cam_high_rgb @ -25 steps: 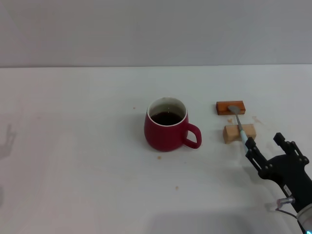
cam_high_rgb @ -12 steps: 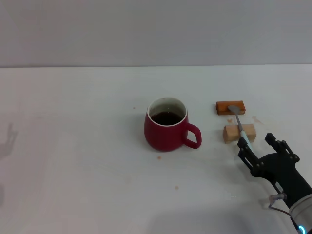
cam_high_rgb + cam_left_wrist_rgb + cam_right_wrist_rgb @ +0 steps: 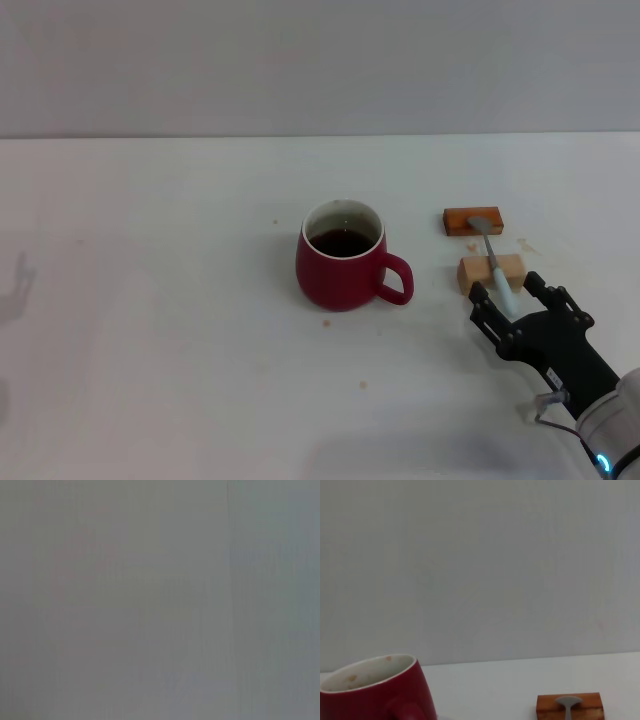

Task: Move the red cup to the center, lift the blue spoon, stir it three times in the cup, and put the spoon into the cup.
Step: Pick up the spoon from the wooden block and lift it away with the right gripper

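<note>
Layout on the counter (image 3: 150,350): cup (image 3: 343,256) at centre, handle toward the robot's right. Right of it, two blocks, far block (image 3: 472,220) behind near block (image 3: 491,273). Spoon (image 3: 492,259) bridges both. Right gripper (image 3: 510,300) in front of the near block, jaws flanking the spoon's handle end.

The head view looks forward and down from above onto the white counter (image 3: 160,330), with a grey wall closing off the far side. It sits far enough back to take in the red cup (image 3: 342,268) near the middle and the right hand (image 3: 511,303) low at the right.

The right wrist view sits low, close to counter height, and faces level across the surface toward the wall. It shares with the head view the red cup (image 3: 375,692) and the darker wooden block (image 3: 570,706) carrying the spoon's bowl (image 3: 568,701).

The left wrist view faces only a plain grey surface and shares nothing recognisable with the others.
</note>
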`<state>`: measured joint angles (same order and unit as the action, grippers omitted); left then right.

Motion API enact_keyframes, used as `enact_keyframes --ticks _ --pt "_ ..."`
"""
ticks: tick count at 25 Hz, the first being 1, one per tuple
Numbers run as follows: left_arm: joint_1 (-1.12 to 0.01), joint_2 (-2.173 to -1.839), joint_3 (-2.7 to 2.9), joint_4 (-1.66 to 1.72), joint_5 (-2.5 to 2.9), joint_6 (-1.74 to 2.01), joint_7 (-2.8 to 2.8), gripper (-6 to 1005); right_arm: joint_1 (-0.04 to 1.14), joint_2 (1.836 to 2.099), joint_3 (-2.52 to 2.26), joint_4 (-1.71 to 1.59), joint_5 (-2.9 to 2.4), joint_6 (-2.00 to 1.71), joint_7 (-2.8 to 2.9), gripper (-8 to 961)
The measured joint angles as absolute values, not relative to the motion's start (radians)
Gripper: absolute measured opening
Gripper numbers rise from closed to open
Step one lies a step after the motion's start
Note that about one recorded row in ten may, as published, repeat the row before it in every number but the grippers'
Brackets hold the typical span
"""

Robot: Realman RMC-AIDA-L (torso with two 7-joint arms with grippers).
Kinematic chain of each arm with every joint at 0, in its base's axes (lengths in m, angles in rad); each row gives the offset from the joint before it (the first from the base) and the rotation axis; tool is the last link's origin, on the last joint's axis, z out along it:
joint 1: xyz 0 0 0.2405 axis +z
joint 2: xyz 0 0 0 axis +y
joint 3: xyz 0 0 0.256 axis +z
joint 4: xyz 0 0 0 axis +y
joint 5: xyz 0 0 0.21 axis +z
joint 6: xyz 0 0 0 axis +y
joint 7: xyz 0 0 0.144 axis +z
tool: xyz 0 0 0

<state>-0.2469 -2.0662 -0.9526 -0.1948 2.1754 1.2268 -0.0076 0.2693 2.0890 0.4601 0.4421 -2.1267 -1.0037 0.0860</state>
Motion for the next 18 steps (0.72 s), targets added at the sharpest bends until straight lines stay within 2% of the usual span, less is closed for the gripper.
enact_keyframes --ticks 18 --pt "-0.245 -2.065 -0.953 -0.192 2.177 1.224 -0.008 854 0.271 2.09 0.47 0.454 -2.117 -0.982 0.086 753"
